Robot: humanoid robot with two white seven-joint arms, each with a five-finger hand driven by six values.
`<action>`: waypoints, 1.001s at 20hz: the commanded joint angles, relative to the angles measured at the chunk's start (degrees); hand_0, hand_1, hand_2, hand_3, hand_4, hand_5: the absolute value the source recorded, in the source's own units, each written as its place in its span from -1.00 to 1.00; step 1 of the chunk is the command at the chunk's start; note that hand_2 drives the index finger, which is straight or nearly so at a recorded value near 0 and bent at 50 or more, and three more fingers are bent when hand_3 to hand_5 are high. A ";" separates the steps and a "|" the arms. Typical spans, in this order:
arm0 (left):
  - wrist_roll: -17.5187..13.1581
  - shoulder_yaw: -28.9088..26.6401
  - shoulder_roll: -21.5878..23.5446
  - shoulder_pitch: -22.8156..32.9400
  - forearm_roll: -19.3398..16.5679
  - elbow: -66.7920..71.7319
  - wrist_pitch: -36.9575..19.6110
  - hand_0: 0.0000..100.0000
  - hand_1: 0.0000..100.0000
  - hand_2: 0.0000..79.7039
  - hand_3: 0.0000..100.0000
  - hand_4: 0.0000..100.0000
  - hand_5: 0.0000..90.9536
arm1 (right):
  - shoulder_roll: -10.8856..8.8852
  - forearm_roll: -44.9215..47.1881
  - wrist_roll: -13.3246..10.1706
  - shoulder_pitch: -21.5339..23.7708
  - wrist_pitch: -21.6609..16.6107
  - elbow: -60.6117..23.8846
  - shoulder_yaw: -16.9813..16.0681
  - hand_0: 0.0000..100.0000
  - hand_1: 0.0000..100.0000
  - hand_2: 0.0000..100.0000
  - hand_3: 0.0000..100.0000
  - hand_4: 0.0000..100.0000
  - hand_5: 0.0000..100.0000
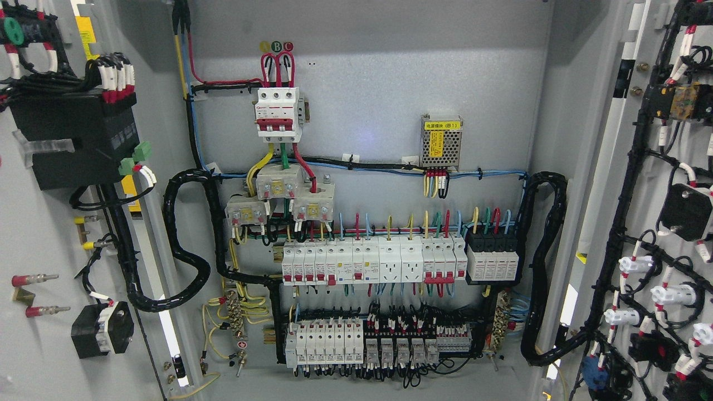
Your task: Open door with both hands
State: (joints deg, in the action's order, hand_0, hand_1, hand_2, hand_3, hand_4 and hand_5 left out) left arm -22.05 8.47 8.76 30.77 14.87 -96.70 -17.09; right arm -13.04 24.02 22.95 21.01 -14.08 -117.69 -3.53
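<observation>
On both sides the left door and right door stand swung wide open. Between them sits the gray box full of switches and colored wires. No robot hand shows.

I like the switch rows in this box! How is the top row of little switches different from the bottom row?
The upper breaker row is longer, stretching almost to the black block on its right; the lower breaker row is shorter. The upper row has red handles and two socket faces; the lower row mixes white switches with small clear-topped blocks. Coloured wires loop above the upper row; black wires crowd the lower. Both sit level on the back panel.
</observation>
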 commanded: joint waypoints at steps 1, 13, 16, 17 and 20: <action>-1.07 0.94 6.89 2.27 -0.37 -19.84 -5.04 -1.00 -1.00 -1.00 -1.00 -1.00 -1.00 | -1.90 1.19 -0.01 1.05 -2.18 -2.19 -9.30 -0.57 -1.00 -1.00 -1.00 -1.00 -1.00; -0.28 -6.17 4.25 2.01 -0.19 -22.39 -9.54 -1.00 -1.00 -1.00 -1.00 -1.00 -1.00 | -2.08 8.32 -0.01 1.05 -2.36 -2.19 -12.11 -0.57 -1.00 -1.00 -1.00 -1.00 -1.00; -0.28 -10.65 3.99 2.01 0.77 -23.09 -9.89 -1.00 -1.00 -1.00 -1.00 -1.00 -1.00 | -1.90 9.19 -0.01 1.05 -2.36 -2.19 -12.55 -0.57 -1.00 -1.00 -1.00 -1.00 -1.00; -0.28 -11.80 3.99 2.01 1.12 -23.10 -10.07 -1.00 -1.00 -1.00 -1.00 -1.00 -1.00 | -1.90 9.90 -0.01 1.14 -2.36 -2.19 -12.82 -0.57 -1.00 -1.00 -1.00 -1.00 -1.00; -0.28 -14.00 3.72 1.92 1.22 -23.10 -12.17 -1.00 -1.00 -1.00 -1.00 -1.00 -1.00 | -1.90 10.43 -0.01 1.41 -2.27 -2.19 -13.26 -0.57 -1.00 -1.00 -1.00 -1.00 -1.00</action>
State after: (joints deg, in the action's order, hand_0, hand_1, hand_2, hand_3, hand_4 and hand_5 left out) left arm -22.36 2.54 12.85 32.75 15.44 -115.40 -27.95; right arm -14.69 32.88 22.72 22.18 -16.45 -119.52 -13.55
